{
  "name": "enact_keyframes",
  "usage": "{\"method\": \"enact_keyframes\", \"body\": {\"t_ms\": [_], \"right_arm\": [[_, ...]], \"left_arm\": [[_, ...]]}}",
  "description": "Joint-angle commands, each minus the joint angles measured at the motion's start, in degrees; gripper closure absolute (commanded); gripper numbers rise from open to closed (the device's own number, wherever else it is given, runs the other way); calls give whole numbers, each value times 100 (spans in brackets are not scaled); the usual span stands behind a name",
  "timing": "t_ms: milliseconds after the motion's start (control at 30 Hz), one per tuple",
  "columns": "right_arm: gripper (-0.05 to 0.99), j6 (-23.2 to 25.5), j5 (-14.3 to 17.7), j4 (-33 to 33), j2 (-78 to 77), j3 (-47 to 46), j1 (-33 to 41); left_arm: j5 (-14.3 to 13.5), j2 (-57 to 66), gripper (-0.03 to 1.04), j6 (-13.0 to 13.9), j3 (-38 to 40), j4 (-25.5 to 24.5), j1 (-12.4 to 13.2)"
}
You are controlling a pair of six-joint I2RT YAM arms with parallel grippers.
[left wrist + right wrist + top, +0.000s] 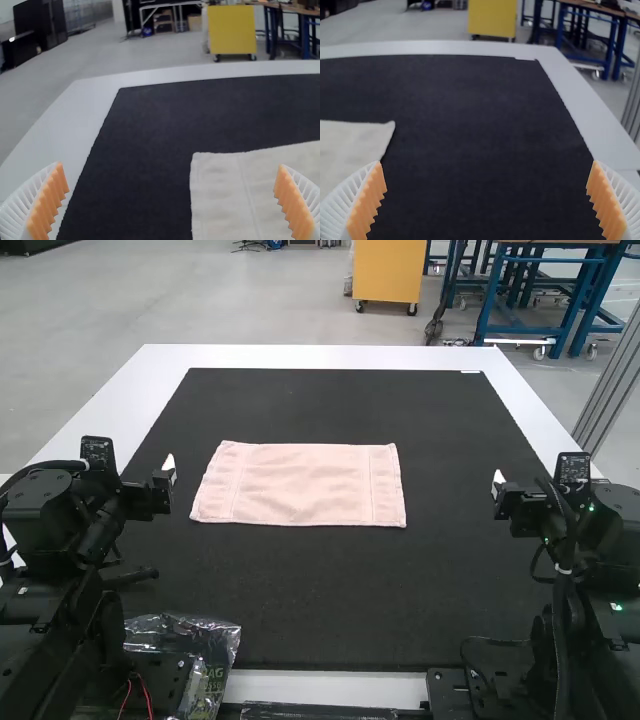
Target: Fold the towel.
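High view: the pink towel [300,483] lies spread on the black mat [450,580], somewhat nearer the mat's left edge than its right. We note its long axis runs from one side of the mat to the other, roughly along the line between the two arms. The left gripper [168,469] hangs by the mat's left edge, beside one short end of the towel; the right gripper [497,480] hangs by the mat's right edge, with a wider strip of bare mat before the other short end. We judge the left arm the nearer. Whether the cloth is one layer or already doubled, we cannot tell.

Left wrist view: the fingers [47,200] stand well apart, nothing clamped. One far corner of the towel and part of its short end show on the mat; the rest is cut off. Finger height above the mat is unclear to us.

Right wrist view: these fingers [366,202] are likewise wide apart and hold nothing. A far corner of the towel lies on the mat; one finger hides part of the short end, so we cannot make out the near corner.
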Motion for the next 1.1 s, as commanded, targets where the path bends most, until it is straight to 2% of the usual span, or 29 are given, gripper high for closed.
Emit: {"method": "enact_keyframes", "body": {"t_ms": [0, 33, 367, 433, 467, 500, 533, 567, 633, 733, 833, 900, 967, 1033, 1067], "right_arm": [[1, -37, 15, -107, -56, -36, -39], [1, -37, 6, -107, -56, -36, -30], [1, -54, -108, 69, -65, -36, 14], [1, -450, -108, 500, -65, -36, 5], [1, -880, -108, 711, -56, -36, 14], [2, -1329, -108, 887, -65, -36, 14], [2, -1619, -99, 957, -56, -36, 22], [2, -1671, -99, 1001, -56, -36, 22], [2, -1865, -99, 1265, -65, -36, 14], [2, -1909, -134, 1722, -65, -36, -4], [2, -1847, -125, 1871, -12, 236, -21], [2, -1689, -134, 1827, 173, 606, -21], [2, -1408, -125, 1739, 595, 1124, -21], [2, -1083, -108, 1730, 1271, 1651, -21], [2, -898, -108, 1704, 1711, 1933, -21]], "left_arm": [[-26, -10, 4, 41, -40, 47, -29], [-26, -10, 4, -29, -40, 47, -29], [-26, -10, 4, -11, -32, 179, -29], [-35, -10, 4, 33, -32, 232, -29], [-26, -10, 4, 358, -32, 363, -38], [-18, -10, 4, 1017, -32, 583, -29], [53, -10, 4, 1210, -32, 777, -29], [53, -19, 4, 1070, -32, 944, -29], [-202, -19, 4, 964, -32, 1102, -12], [-185, -10, 4, 1166, -32, 1286, -38], [-220, -10, 6, 1114, 47, 1928, -20], [-237, 8, 8, 1114, 355, 1902, -12], [-211, 140, 8, 1096, 794, 1611, -47], [-220, 518, 8, 938, 1243, 1568, -73], [-202, 808, 8, 753, 1498, 1559, -91]]}}
